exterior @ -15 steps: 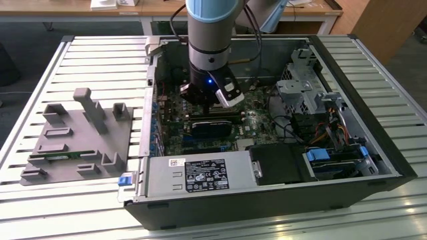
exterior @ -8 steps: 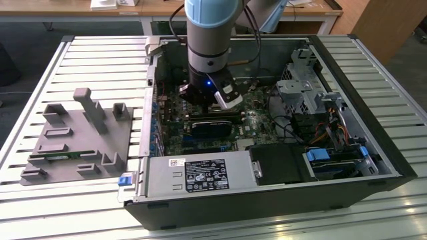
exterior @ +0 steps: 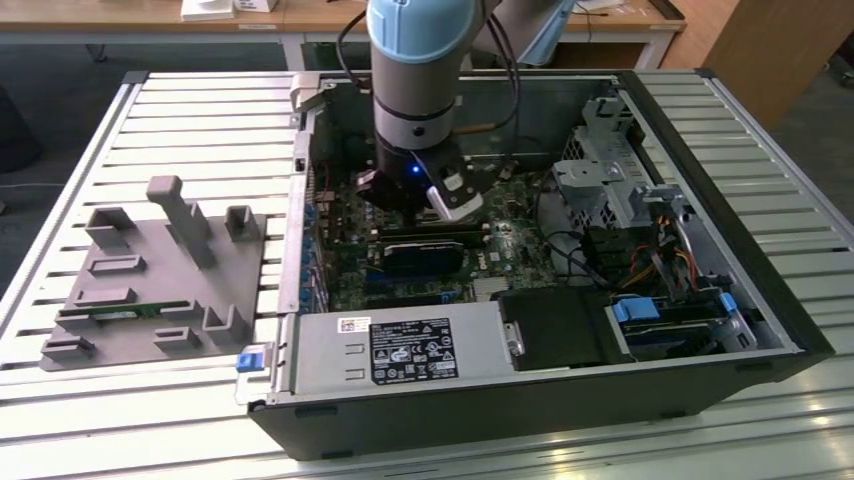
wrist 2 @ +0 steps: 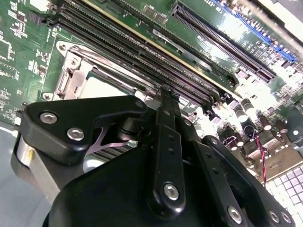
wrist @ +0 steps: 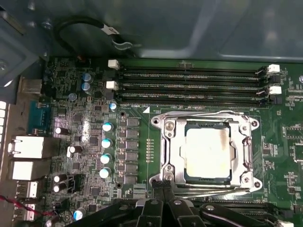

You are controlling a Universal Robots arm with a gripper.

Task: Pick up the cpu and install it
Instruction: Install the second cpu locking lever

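A slatted metal table [exterior: 120, 380] is seen in the exterior view, with wooden desks [exterior: 441, 18] behind it. On the table an opened computer case [exterior: 747, 300] is laid on its side, and a grey tray [exterior: 147, 290] with upright pegs is set beside it, well apart from the gripper [exterior: 427, 195]. The arm [exterior: 420, 60] is lowered into the case, above the green motherboard [wrist: 75, 142]. The four long memory slots [wrist: 189, 85] are seen just beyond the socket [wrist: 206, 151] in the first wrist view. The cpu [wrist: 208, 149] is seated flat inside the socket's metal frame, its silver top exposed, directly below and just ahead of the gripper [wrist: 163, 189]. In both wrist views the black fingers [wrist 2: 165, 142] are drawn together with nothing between them.
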